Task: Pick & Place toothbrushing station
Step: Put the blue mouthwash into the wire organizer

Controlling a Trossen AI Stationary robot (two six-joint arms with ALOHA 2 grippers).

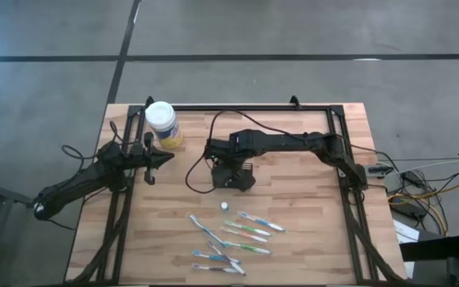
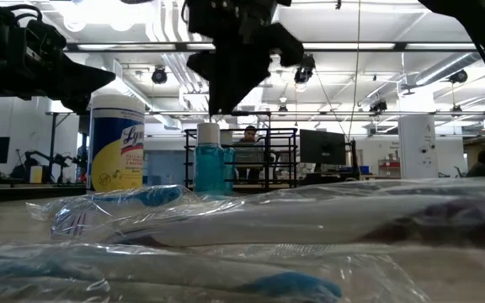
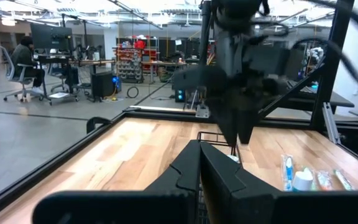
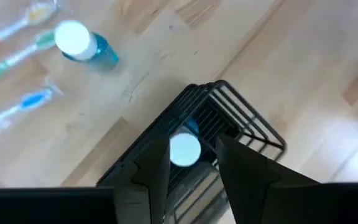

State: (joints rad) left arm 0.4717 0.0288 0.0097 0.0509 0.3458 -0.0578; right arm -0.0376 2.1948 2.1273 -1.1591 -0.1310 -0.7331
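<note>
Right end effector (image 4: 192, 163), fingers half-spread, is over a white-capped bottle (image 4: 184, 149) in the black wire caddy (image 4: 241, 121).

A black wire-mesh caddy (image 1: 235, 174) is sitting at the center of a light wood-plank table (image 1: 309, 215), with a white-capped blue bottle (image 4: 184, 149) showing inside it. A yellow tub (image 1: 162, 123) with a white lid is standing at 10 o'clock; another blue, white-capped bottle (image 1: 225, 205) and green, blue and orange toothbrushes (image 1: 245, 232) are lying toward 6 o'clock.
</note>
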